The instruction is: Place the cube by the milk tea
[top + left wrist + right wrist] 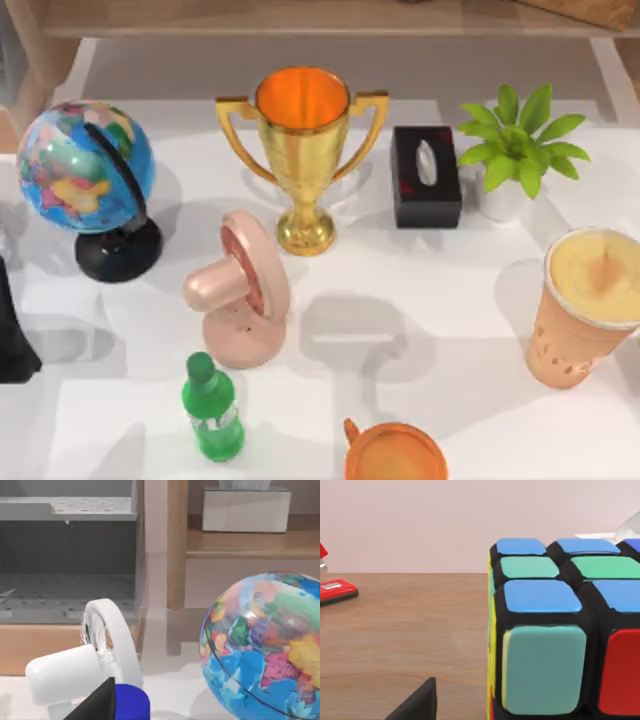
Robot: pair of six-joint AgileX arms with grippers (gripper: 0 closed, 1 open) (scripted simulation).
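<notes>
The cube (560, 630) looms close in the right wrist view, with black edges and blue, green, teal, red and yellow stickers. It rests on a brown wooden surface (400, 630). One dark finger (417, 702) of my right gripper juts in beside it, apart from its yellow side. The milk tea (585, 305), a tall tapered orange-tan cup with a creamy top, stands at the table's right edge. My left arm (12, 335) is parked at the table's left edge, and one of its dark fingers (97, 705) points toward the globe (265, 645).
On the white table stand a globe (88, 170), a gold trophy (303, 150), a black tissue box (426, 176), a potted plant (515, 150), a pink fan (240, 290), a green bottle (212, 408) and an orange mug (395, 455). A red stapler (335, 590) lies on the wooden surface.
</notes>
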